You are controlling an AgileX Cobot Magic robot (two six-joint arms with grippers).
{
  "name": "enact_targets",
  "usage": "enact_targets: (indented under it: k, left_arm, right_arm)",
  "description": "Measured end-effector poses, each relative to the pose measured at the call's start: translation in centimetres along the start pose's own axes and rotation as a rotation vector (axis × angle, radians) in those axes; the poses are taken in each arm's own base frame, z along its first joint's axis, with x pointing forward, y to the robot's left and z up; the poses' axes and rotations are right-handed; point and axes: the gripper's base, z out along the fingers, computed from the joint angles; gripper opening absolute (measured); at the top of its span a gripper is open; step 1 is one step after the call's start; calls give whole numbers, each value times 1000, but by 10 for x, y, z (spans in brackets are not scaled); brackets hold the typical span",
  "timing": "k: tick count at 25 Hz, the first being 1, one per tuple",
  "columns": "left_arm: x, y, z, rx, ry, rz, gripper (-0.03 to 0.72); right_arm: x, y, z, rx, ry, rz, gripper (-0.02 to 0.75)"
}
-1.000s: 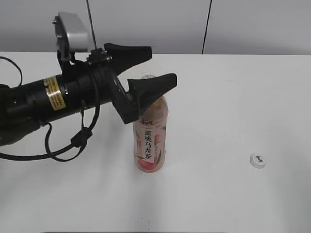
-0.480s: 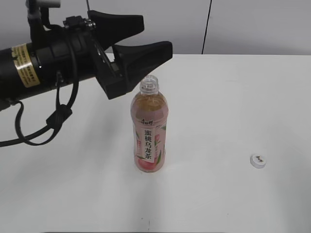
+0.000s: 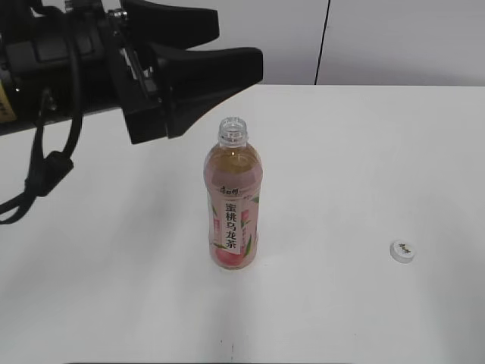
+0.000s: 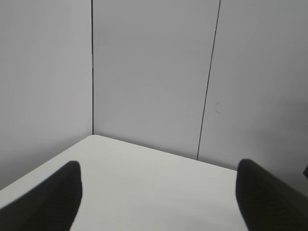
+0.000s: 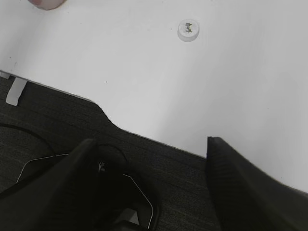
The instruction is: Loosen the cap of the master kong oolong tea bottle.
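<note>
The master kong oolong tea bottle (image 3: 232, 205) stands upright in the middle of the white table, its neck open with no cap on it. The white cap (image 3: 402, 250) lies on the table to the right of the bottle; it also shows in the right wrist view (image 5: 187, 30). My left gripper (image 3: 231, 47) is open and empty, raised above and left of the bottle's neck, apart from it. In the left wrist view (image 4: 156, 190) its two fingers frame bare table and wall. My right gripper (image 5: 159, 183) is open and empty, beyond the table's front edge over dark floor.
The white table (image 3: 364, 152) runs to a grey panelled wall at the back. In the right wrist view the table's front edge (image 5: 110, 120) curves over dark carpet, with cables on the floor at the lower left. A pink bit of the bottle's base (image 5: 45, 4) shows at the top left.
My left gripper has lifted up and drawn back to the left, away from the bottle's top. The bottle's open neck, hidden before, now shows. Bottle and cap have not moved.
</note>
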Motion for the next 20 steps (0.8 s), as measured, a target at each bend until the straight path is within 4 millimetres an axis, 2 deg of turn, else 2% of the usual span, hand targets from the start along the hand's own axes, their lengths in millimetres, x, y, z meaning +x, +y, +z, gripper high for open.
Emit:
enact_targets:
  k: [9,14,20]
  left_arm:
    - [-20,-11,-16,-40,52,95,589]
    - [-30,-18,-26,-70,65,86,589]
    - [-52,-18,-46,-257,31,56,587]
  right_arm:
    - [0,0,0,0,0,0,519]
    - [0,0,0,0,0,0,519]
    - [0,0,0,0,0,0,519]
